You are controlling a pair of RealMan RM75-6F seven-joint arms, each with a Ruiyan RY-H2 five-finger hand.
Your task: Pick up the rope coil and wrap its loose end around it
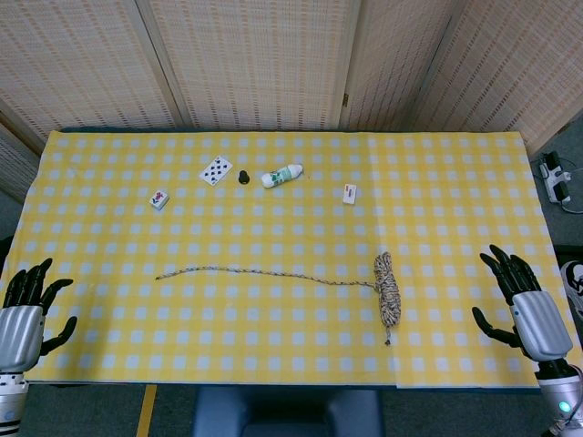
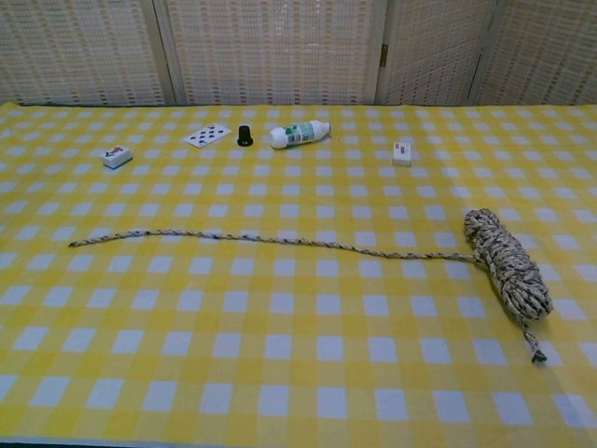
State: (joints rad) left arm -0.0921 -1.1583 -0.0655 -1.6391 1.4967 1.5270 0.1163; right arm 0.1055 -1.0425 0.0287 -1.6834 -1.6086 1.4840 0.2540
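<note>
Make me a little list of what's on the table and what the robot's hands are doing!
coil: rope coil lying on the table's right side
loose end: loose end stretched out left from the coil
left hand: left hand open, at the near left edge, holding nothing
right hand: right hand open, at the near right edge, holding nothing
far side: card, bottle on its side
cloth: yellow checked cloth
</note>
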